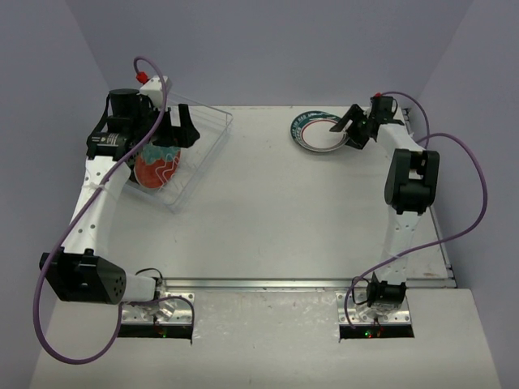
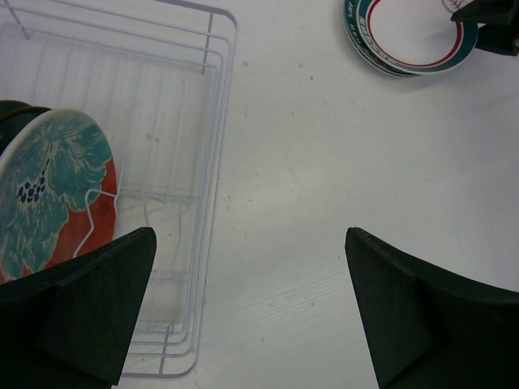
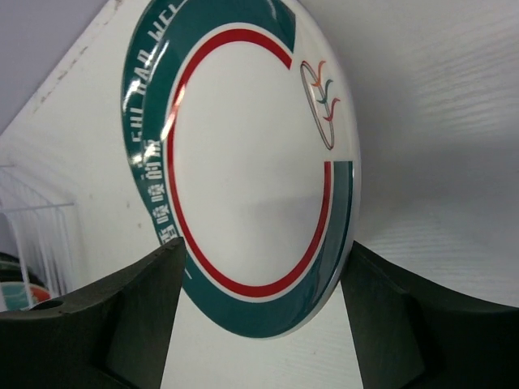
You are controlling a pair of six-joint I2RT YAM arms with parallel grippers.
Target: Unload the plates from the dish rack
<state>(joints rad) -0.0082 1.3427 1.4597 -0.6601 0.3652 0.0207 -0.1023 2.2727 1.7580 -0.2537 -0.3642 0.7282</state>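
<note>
R gripper is being held w/ jaws spread wide either side of the near rim of the white plate w/ teal-red ring; nothing is being gripped. That plate is lying flat on the table, far-right area, atop a second plate. L gripper is being held fully open & empty above the dish rack edge. The teal-orange plate is being propped upright in the rack, far left.
</note>
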